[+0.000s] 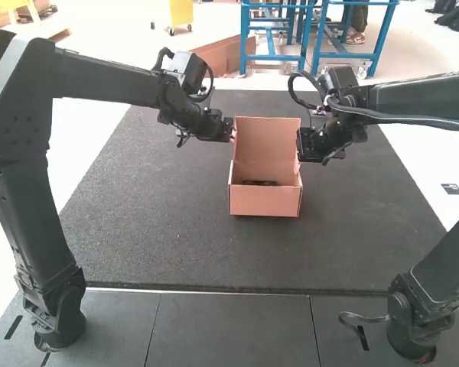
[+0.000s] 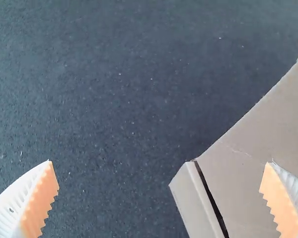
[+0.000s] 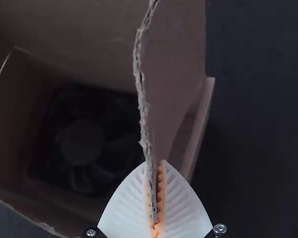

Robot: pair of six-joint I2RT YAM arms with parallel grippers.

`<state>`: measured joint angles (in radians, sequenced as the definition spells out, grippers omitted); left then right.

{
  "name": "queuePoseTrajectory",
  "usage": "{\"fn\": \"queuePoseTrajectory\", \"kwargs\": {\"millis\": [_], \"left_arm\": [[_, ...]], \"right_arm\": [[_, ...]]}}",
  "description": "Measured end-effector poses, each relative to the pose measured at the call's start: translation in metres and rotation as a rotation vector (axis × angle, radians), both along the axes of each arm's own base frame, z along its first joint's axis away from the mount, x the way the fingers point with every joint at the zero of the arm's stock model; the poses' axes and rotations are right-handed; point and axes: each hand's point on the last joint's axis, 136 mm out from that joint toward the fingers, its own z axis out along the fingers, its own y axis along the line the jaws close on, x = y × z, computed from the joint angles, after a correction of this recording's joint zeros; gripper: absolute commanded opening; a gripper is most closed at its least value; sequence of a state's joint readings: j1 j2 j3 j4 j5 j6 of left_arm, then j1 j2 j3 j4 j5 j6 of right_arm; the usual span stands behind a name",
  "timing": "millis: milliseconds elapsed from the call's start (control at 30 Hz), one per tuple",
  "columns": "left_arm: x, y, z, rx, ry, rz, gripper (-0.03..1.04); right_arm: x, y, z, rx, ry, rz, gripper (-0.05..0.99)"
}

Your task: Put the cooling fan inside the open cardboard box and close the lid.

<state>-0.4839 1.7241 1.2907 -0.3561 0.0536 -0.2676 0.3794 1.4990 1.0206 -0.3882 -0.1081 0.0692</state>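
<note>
Cooling fan (image 3: 84, 144) seated inside cardboard box (image 1: 265, 200); side flap (image 3: 174, 74), pinched by the right tool (image 3: 153, 173), should be tucked inward before the lid (image 1: 266, 138) is lowered by the wide-open, empty left tool (image 1: 223, 128).

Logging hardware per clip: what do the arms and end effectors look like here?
The left arm and right arm are dark grey, with black cables looped at the wrists. The left end effector and right end effector have white ribbed fingers with orange pads.
</note>
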Motion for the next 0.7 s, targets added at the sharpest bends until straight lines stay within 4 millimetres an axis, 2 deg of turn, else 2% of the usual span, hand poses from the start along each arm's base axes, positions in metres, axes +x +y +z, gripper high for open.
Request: {"fn": "queuePoseTrajectory", "kwargs": {"millis": [233, 567, 700], "left_arm": [[-0.005, 0.002, 0.016, -0.012, -0.022, -0.001, 0.96], [-0.022, 0.01, -0.001, 0.005, 0.02, -0.006, 0.96], [-0.025, 0.009, 0.0, -0.006, 0.022, -0.015, 0.96]], "right_arm": [[-0.01, -0.004, -0.002, -0.006, 0.009, 0.003, -0.02], [-0.02, -0.007, -0.001, -0.011, 0.026, 0.008, -0.02], [-0.022, -0.007, -0.002, -0.008, 0.031, 0.013, -0.02]]}}
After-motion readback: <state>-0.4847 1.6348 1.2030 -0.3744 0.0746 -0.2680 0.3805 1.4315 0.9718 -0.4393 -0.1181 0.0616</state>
